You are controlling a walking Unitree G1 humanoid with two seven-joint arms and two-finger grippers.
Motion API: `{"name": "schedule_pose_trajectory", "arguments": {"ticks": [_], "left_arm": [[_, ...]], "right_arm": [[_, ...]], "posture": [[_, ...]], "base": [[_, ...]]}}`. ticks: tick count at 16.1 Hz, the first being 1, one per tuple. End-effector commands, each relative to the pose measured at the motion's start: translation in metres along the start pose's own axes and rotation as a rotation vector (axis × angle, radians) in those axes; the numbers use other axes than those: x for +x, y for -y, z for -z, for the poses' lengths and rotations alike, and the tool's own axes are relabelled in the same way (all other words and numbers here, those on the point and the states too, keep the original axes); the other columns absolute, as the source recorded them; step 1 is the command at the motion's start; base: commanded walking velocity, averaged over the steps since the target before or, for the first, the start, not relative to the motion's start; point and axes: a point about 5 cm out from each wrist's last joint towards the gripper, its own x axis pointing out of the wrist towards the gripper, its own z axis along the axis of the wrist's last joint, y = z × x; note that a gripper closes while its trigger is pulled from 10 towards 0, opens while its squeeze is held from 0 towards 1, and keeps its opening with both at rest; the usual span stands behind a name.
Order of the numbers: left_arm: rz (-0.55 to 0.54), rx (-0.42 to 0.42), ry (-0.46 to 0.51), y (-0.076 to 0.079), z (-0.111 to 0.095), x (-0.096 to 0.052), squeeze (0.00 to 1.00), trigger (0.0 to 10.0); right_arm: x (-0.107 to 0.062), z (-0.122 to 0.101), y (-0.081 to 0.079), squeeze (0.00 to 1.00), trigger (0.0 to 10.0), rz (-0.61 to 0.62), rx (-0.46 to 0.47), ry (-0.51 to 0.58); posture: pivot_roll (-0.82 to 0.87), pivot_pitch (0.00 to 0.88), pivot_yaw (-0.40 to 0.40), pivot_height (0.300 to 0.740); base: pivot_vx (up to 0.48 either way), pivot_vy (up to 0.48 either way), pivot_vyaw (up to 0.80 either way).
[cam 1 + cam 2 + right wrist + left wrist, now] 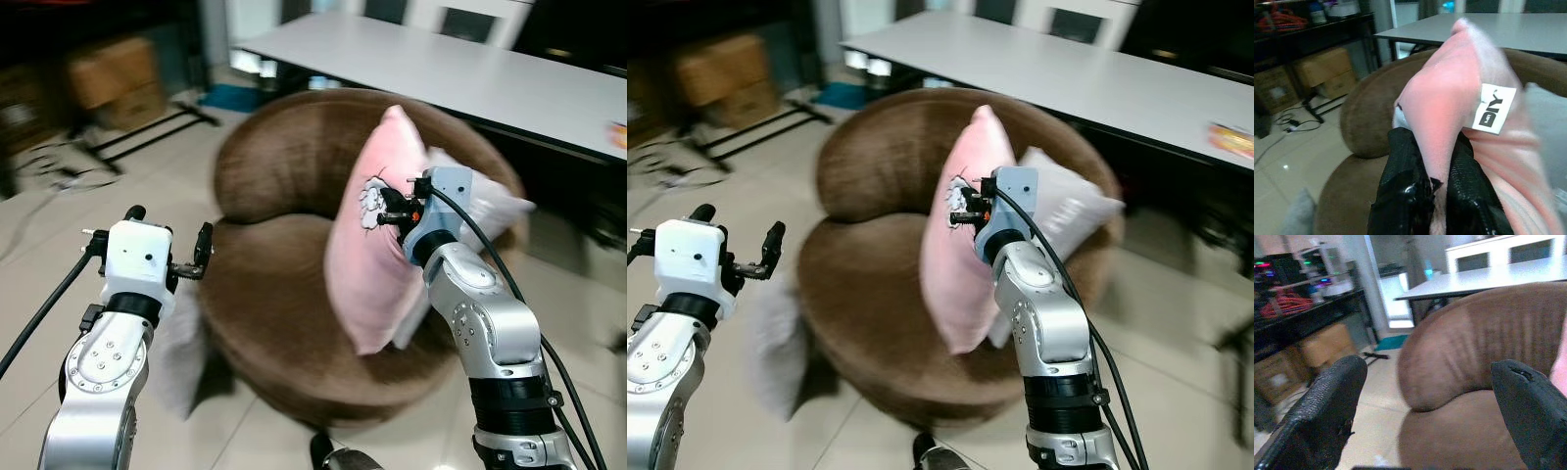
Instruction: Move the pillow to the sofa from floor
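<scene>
A pink pillow [377,235] with a sheep print hangs upright over the seat of the round brown sofa [284,274]. My right gripper [392,209] is shut on its edge; in the right wrist view the pink fabric [1449,98] is pinched between the black fingers [1405,191]. My left gripper [168,240] stands open at the sofa's left side, above the floor, with nothing in it. The left wrist view looks past its spread fingers [1322,406] at the sofa back [1474,357].
A grey pillow [490,211] leans on the sofa behind the pink one. Another grey cushion [181,357] lies on the tiled floor at the sofa's left. A long white table [451,73] stands behind. Cardboard boxes [118,78] and cables sit at the far left.
</scene>
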Motion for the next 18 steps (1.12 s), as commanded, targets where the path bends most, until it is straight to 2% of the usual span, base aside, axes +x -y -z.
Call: {"name": "schedule_pose_trajectory", "arguments": {"ticks": [1,3,7,11,18], "left_arm": [[0.006,-0.002,0.011,-0.001,-0.002,-0.001,0.0,10.0],[0.004,-0.01,0.017,-0.001,-0.003,-0.001,0.0,10.0],[0.003,-0.019,0.023,0.0,-0.003,-0.003,0.0,10.0],[-0.009,-0.022,0.028,-0.001,-0.003,-0.006,0.0,10.0],[-0.022,-0.023,0.029,-0.001,-0.003,-0.011,0.0,10.0]], "right_arm": [[-0.001,-0.01,-0.004,0.0,10.0,-0.03,-0.008,0.042],[-0.002,-0.009,-0.008,0.0,10.0,-0.061,-0.016,0.041],[-0.006,-0.011,-0.03,0.0,10.0,-0.232,-0.042,0.069],[-0.008,-0.012,-0.039,0.0,10.0,-0.323,-0.039,0.082],[-0.007,-0.011,-0.044,0.0,10.0,-0.381,-0.038,0.075]], "posture": [[0.03,0.0,-0.038,0.74],[0.03,0.0,-0.039,0.74],[0.03,0.0,-0.043,0.74],[0.05,0.0,-0.068,0.74],[0.07,0.0,-0.085,0.74]], "base": [[0.0,0.0,-0.8],[0.247,0.0,-0.45],[0.285,0.0,0.0],[0.285,0.0,0.0],[0.24,0.0,0.0]]}}
